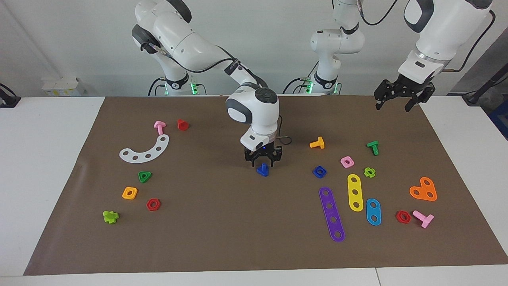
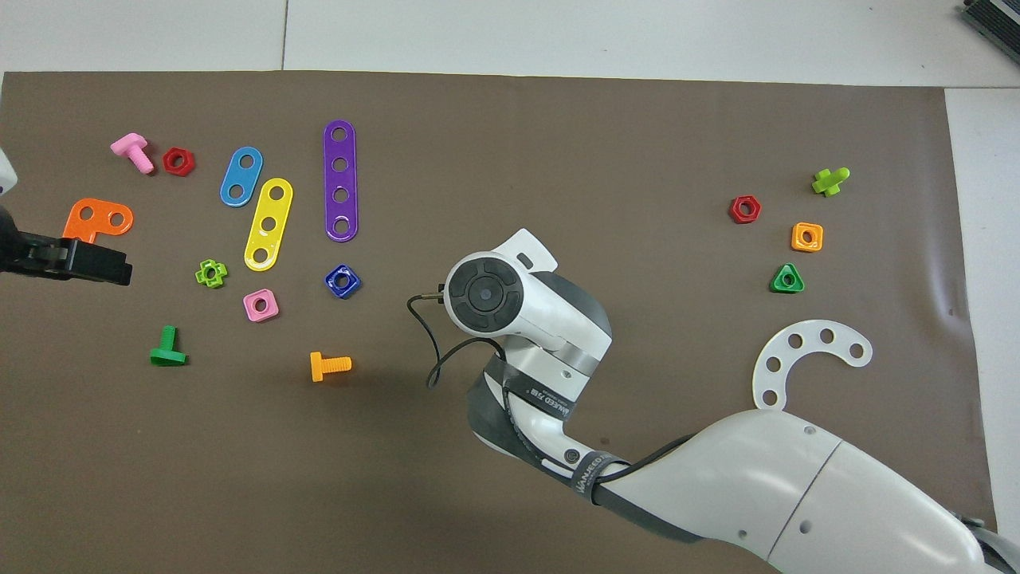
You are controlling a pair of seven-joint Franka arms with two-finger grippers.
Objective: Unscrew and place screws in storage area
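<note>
The dark-blue bolt (image 1: 262, 170) lies on the brown mat (image 1: 222, 222) near its middle. My right gripper (image 1: 263, 162) hangs straight down just over it, fingers spread to either side of the bolt's top and not closed on it. In the overhead view the right wrist (image 2: 486, 295) hides both the gripper and the bolt. The matching dark-blue square nut (image 1: 319, 171) lies loose toward the left arm's end; it also shows in the overhead view (image 2: 343, 281). My left gripper (image 1: 398, 104) waits open and empty, raised over the mat's edge at the left arm's end.
Toward the left arm's end lie orange (image 1: 317, 143), green (image 1: 373, 147) and pink (image 1: 423, 218) bolts, a pink nut (image 1: 347, 161), a red nut (image 1: 403, 217), and purple (image 1: 331, 213), yellow and blue strips. Toward the right arm's end lie a white arc (image 1: 145, 151) and several nuts.
</note>
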